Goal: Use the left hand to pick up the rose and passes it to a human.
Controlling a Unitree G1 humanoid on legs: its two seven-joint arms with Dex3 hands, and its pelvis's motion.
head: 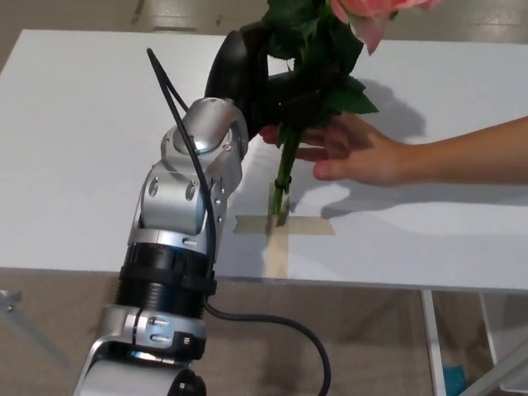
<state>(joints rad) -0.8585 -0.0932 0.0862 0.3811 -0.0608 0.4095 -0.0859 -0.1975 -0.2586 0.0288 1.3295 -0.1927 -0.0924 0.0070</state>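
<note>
My left hand (pixel 256 78) is shut on a bunch of pink roses (pixel 318 49), gripping it among the dark green leaves. The pink blooms (pixel 371 12) are cut off by the top edge. The green stem (pixel 285 177) hangs nearly straight down over the white table (pixel 74 148), its tip above the tape cross (pixel 280 227). A person's hand (pixel 359 153) reaches in from the right, open palm, fingers right beside the stem just below my hand. My right hand does not show.
The tan tape cross lies near the table's front edge. A black cable (pixel 177 115) runs along my silver left forearm (pixel 186 214). Below the table, floor and a white table leg (pixel 433 338) show.
</note>
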